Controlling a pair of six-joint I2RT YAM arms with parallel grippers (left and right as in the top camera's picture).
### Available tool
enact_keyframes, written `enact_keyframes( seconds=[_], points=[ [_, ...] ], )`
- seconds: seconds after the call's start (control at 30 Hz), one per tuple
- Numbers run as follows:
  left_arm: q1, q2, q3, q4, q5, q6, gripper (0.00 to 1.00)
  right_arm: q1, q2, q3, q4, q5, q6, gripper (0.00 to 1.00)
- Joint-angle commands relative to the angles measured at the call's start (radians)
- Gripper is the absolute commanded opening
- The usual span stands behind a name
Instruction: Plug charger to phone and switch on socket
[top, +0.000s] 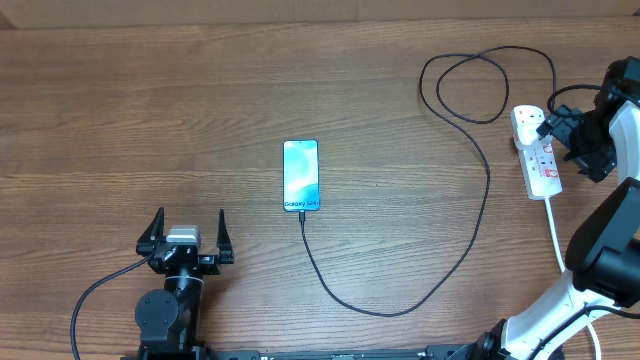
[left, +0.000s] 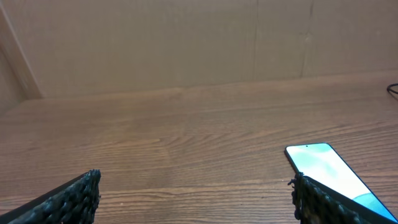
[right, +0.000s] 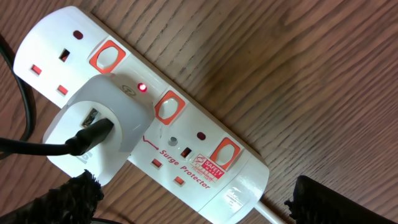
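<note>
- I see the table in warm brown wood with long, streaky grain.
- The phone shows a light-blue lit screen with small dark lettering at its lower edge.
- The charger cable is plain black.
- In my right wrist view the socket is white, with orange-red switch surrounds and red lettering.
- The plug block is white, with a glowing red dot at its upper edge.
- My jaws are black and knobbly-textured.

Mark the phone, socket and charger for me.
phone (top: 301, 175), overhead, screen centre.
socket (right: 242, 174), right wrist, white body near its cord end.
charger (right: 90, 134), right wrist, black connector end.
</note>
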Motion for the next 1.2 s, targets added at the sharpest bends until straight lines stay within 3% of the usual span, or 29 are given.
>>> enact_keyframes(
  seconds=[0.0,0.77,1.17],
  points=[
    [0.005,-0.011,-0.003,-0.002,-0.005,0.027,0.99,0.005,-0.058,0.021,0.003,0.007,-0.002,1.0],
    [0.005,-0.011,-0.003,-0.002,-0.005,0.026,1.0,0.005,-0.638,0.021,0.002,0.007,-0.001,1.0],
    [0.005,-0.011,-0.003,-0.002,-0.005,0.027,0.99,0.005,-0.666,0.021,0.002,0.007,-0.001,1.0]
  ],
)
